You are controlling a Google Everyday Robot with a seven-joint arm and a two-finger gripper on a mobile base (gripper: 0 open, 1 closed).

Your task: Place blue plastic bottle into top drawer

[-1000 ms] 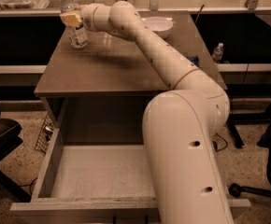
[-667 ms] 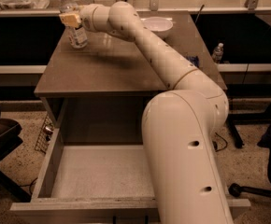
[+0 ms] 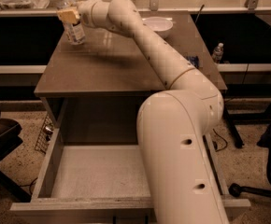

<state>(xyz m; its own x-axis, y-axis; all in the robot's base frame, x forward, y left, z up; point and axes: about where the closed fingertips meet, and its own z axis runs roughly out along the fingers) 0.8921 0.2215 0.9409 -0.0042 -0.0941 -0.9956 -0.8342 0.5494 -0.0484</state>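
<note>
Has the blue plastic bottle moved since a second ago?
Yes, slightly: the blue plastic bottle, clamped in the gripper over the far left corner of the table, has risen and shifted left, away from the white bowl.

Dim light, end effector [image 3: 69, 17] on bottle [image 3: 75, 32]

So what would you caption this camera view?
The gripper grasps the blue plastic bottle at the far-left corner of the table; the top drawer stands open below.
</note>
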